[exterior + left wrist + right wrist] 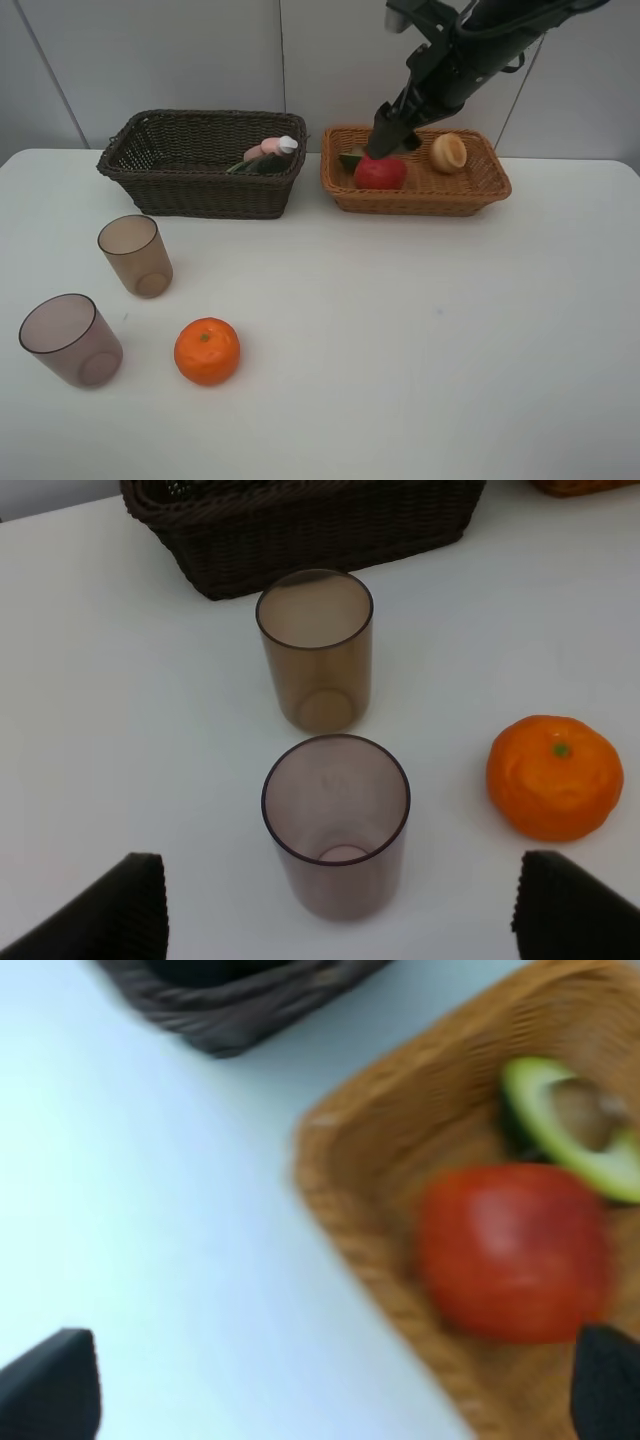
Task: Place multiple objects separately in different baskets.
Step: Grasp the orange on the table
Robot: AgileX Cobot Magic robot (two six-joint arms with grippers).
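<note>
red apple (380, 172) in tan wicker basket (480, 195), orange (207, 351) and two cups (135, 255) on table (400, 350)
our right gripper (384, 142) hangs wide open and empty over that basket, upper right; our left gripper (340, 910), equally wide and empty, looks down on the cups, lower left.

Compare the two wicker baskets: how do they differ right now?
The dark brown basket is deeper than the orange-tan basket. The dark one holds a pink spray bottle; the tan one holds a red apple, halved avocado and a round bread roll. Both are rectangular wicker, side by side.
</note>
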